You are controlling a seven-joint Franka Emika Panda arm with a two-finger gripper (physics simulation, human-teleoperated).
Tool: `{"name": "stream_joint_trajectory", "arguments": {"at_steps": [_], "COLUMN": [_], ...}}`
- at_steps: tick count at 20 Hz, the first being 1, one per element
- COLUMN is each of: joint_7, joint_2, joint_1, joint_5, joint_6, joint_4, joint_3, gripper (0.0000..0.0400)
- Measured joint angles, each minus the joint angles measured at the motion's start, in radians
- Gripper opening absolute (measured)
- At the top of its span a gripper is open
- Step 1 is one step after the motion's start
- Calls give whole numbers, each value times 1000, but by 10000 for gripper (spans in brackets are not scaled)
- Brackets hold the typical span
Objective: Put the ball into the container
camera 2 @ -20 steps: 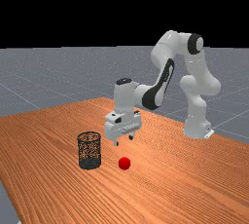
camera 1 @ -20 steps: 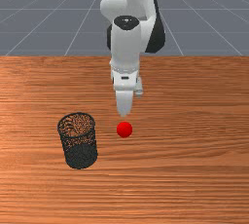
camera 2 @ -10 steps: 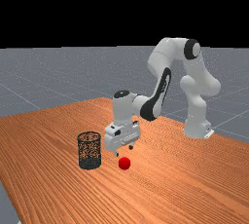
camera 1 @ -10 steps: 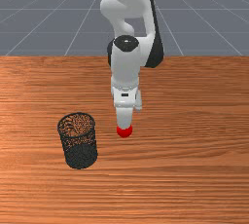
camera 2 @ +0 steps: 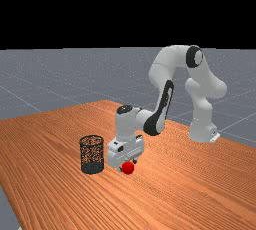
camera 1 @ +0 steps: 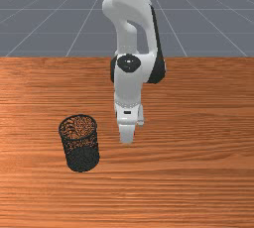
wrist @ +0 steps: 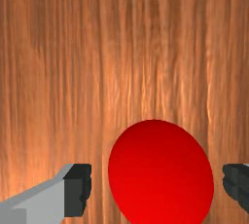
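In the far view the gripper (camera 2: 128, 165) hung low at the red ball (camera 2: 128, 168). The front view had it apart from the mesh container (camera 1: 82, 158). In the wrist view, its jaws stood spread, the ball between them, touching neither.

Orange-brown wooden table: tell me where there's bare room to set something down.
Toward the front view's right, the table is bare from the white gripper to the picture's edge; toward its left, from the black mesh container to the edge. It is crowded at the gripper, whose open fingers straddle the red ball; the strip between gripper and container is tighter.
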Motion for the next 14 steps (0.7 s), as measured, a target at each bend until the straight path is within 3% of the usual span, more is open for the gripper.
{"name": "stream_joint_trajectory", "arguments": {"at_steps": [7, 8, 11, 13, 14], "joint_7": [2, -7, 13, -17, 3], "joint_2": [39, 38, 43, 35, 7], "joint_1": [0, -1, 10, -14, 1], "joint_5": [-1, -4, -11, 13, -3], "joint_6": [44, 61, 69, 62, 109], "joint_4": [5, -1, 7, 2, -38], "joint_3": [0, 1, -10, 15, -2], "gripper": [400, 281, 279, 279, 279]}}
